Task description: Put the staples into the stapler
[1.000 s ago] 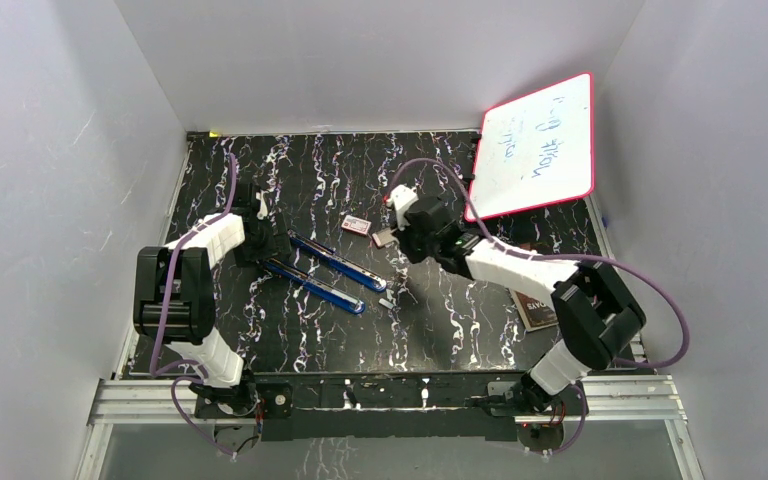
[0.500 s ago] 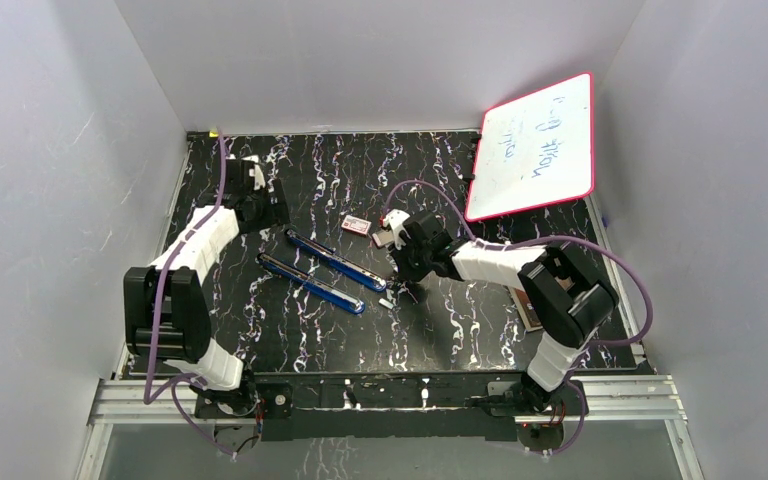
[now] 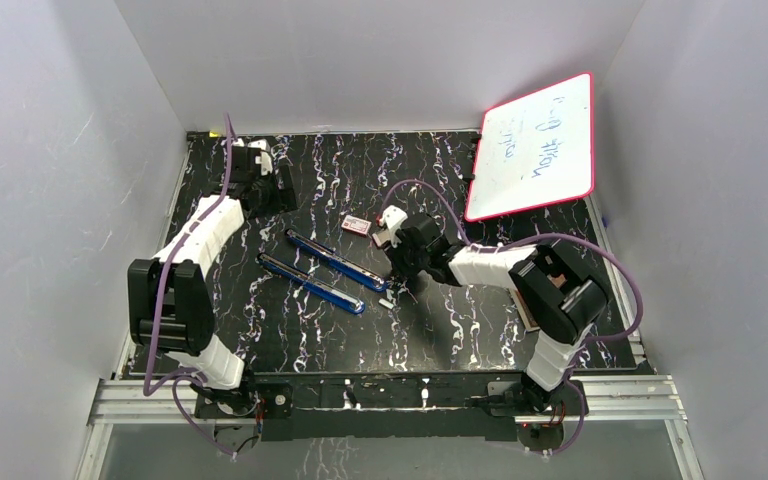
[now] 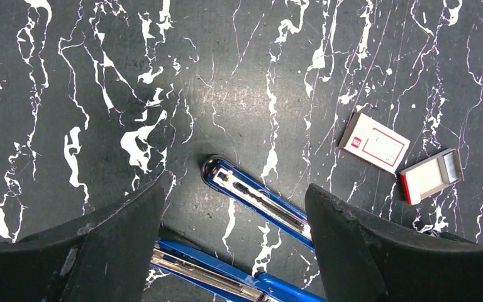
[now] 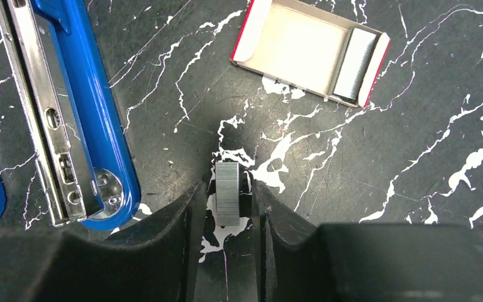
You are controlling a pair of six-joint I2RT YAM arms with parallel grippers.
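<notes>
**Staple strip straddled by the right gripper, not clamped**

A short strip of staples (image 5: 227, 200) appears to lie on the black marbled table (image 5: 415, 207). It is flanked by the fingers of the right gripper (image 5: 229, 187), whose jaws stand narrowly parted with a sliver of gap on each side, so nothing is clamped. The left gripper (image 4: 233, 192) is held wide apart and empty above the far end of the opened blue stapler (image 5: 97, 113), and nothing is touched by it.

Several failures can be foreseen. If the jaws are closed off-centre, the strip may be tipped or nudged away. If it is pinched too hard, it may be snapped into pieces. Since the stapler is not steadied, it may be skidded aside when the strip is pressed into the magazine channel (image 5: 38, 107).

The stapler's rounded end lies just beside the right gripper on its left, so little room is left there. A cardboard tray (image 5: 295, 47), with another block of staples (image 5: 355, 66) in it, lies near ahead. Bare table is offered to the right. The whiteboard (image 3: 535, 145) and the enclosure walls (image 3: 80, 150) are well apart from the work.
</notes>
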